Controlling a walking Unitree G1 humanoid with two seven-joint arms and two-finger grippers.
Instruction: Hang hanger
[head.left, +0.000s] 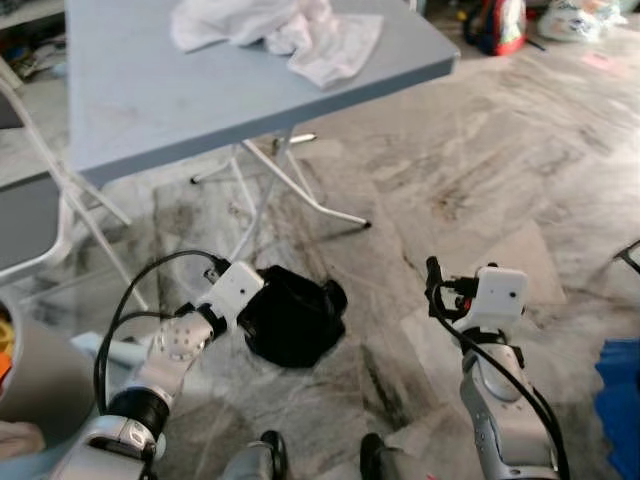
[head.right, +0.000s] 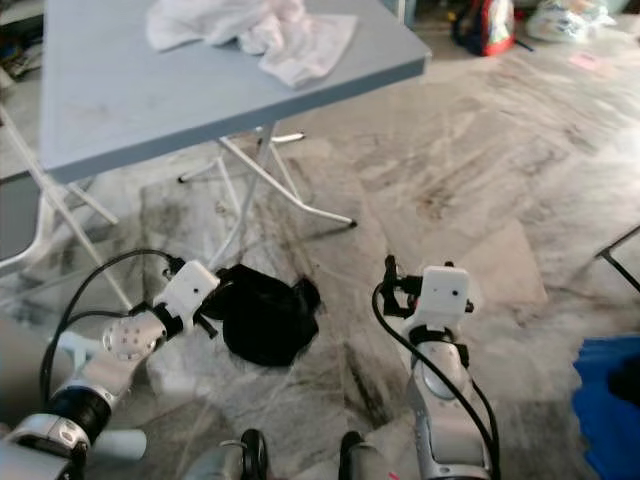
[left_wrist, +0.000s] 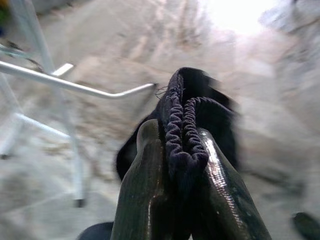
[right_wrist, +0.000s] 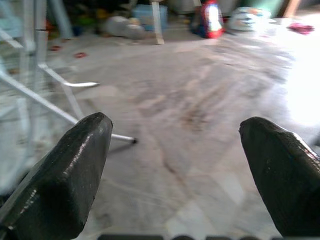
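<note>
Your left gripper (left_wrist: 186, 165) has its jaws pinched tight on the ribbed hem of a black garment (head.left: 292, 315), the gathered stitching squeezed between the two fingers. The rest of the cloth hangs in a loose bundle just past the wrist, low over the marble floor (head.left: 480, 190). The grip sits on an edge rather than the bulk, which leaves the fabric free to drape; that would help if it is meant to be threaded onto something.

Your right gripper (right_wrist: 175, 170) waits with its jaws spread wide and nothing between them, held forward at about the same height and well apart from the garment. It looks kept ready as the free hand for a second hold.

No hanger can be made out anywhere in these views, so you cannot tell from here where it is; the dark cloth is the only thing in hand.

Ahead stands a grey folding table (head.left: 120, 110) on white tube legs, carrying a crumpled white cloth (head.left: 290, 30) near its far edge. A grey folding chair (head.left: 25, 215) sits to your left, and something blue (head.left: 620, 395) shows at the right margin.

By this reading the task is at an early stage: something is held, but nothing is hung yet, and no rail or hook is in sight.
</note>
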